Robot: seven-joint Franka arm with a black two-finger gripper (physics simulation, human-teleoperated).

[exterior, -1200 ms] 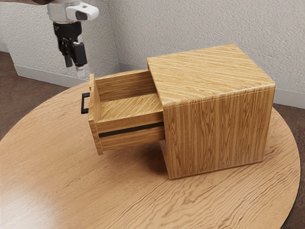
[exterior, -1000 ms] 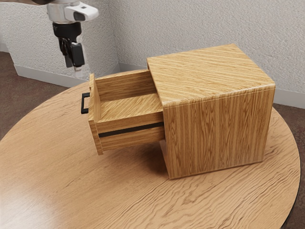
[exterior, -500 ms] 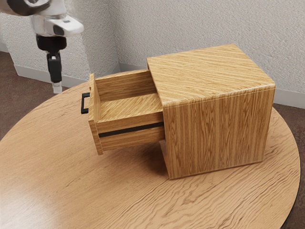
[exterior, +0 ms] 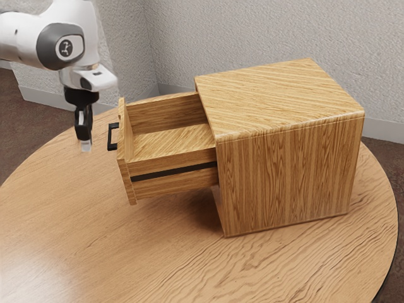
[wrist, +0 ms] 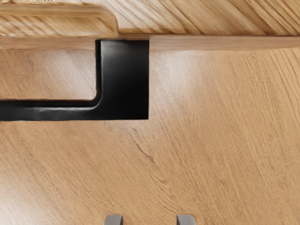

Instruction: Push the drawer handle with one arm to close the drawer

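Drawer [exterior: 170, 186]: open, standing well out of the cabinet [exterior: 287, 183] on the side toward the gripper [exterior: 86, 147]. Task condition (drawer closed) not met.

Gripper: fingers [wrist: 114, 220] apart, with a gap between them; nothing held. It points down, outside the drawer, beyond the front [exterior: 124, 170]. Clear space separates it from the handle [wrist: 124, 79]; no contact observed.

Handle: black, squared, fixed to the outer face of the front, so it lies between the gripper and the drawer. In the wrist view one end of it is ahead of the fingertips. Alignment: the middle of the gripper is roughly in line with the outer edge of that end; one finger lines up with the handle, the other is past its end. The rest of the handle runs off to one side of the gripper. Exact height of the fingertips against the handle: cannot tell.

Drawer box: open at the top, bare wood floor inside, dark strip [exterior: 173, 172] along the visible side. The front and the extended part are raised above the table [exterior: 76, 240], with a shadow below.

Cabinet: upright on the round table, beyond the drawer from the gripper, well apart from it.

Arm [exterior: 60, 44]: white and grey, above the gripper, entering from the exterior view's upper left. Textured pale wall [exterior: 252, 31] behind the setup.
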